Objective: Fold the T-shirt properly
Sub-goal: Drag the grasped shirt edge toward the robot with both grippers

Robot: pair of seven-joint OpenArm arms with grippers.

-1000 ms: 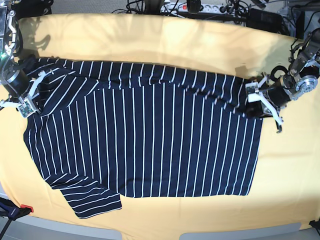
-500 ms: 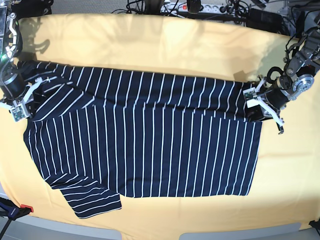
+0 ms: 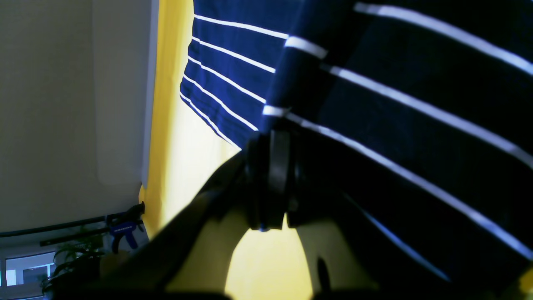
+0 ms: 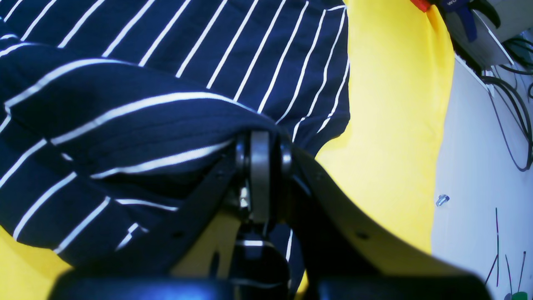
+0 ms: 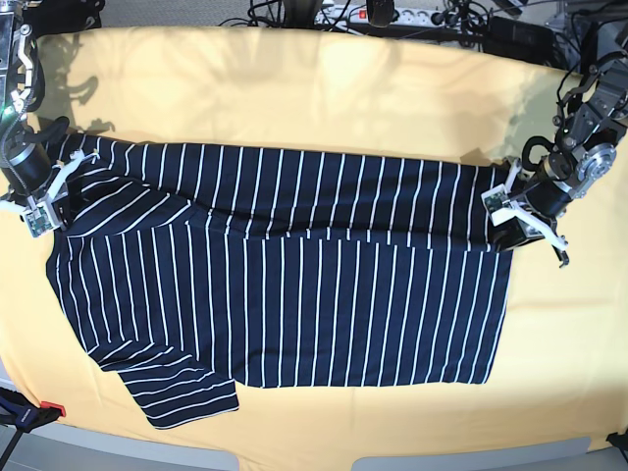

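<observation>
The T-shirt (image 5: 294, 304), dark navy with thin white stripes, lies spread across the yellow cloth, its far part folded over as a taut band from side to side. My left gripper (image 5: 502, 210) is shut on the shirt's left end of that band; the left wrist view shows its fingers (image 3: 272, 141) pinching striped cloth (image 3: 416, 83). My right gripper (image 5: 44, 208) is shut on the band's right end near the sleeve. In the right wrist view its closed jaws (image 4: 260, 143) hold a raised fold of the shirt (image 4: 125, 104). One sleeve (image 5: 186, 388) sticks out at the front right.
The yellow cloth (image 5: 324, 88) covers the whole table. Cables and a power strip (image 5: 392, 15) lie behind the back edge. A clamp with a red tip (image 5: 34, 410) grips the front right corner, and a blue clamp (image 3: 123, 227) shows at the table edge.
Both grippers have drawn apart and slightly forward. The wrinkled folded layer is now stretched flat and straight, and its edge lies farther toward the front.
</observation>
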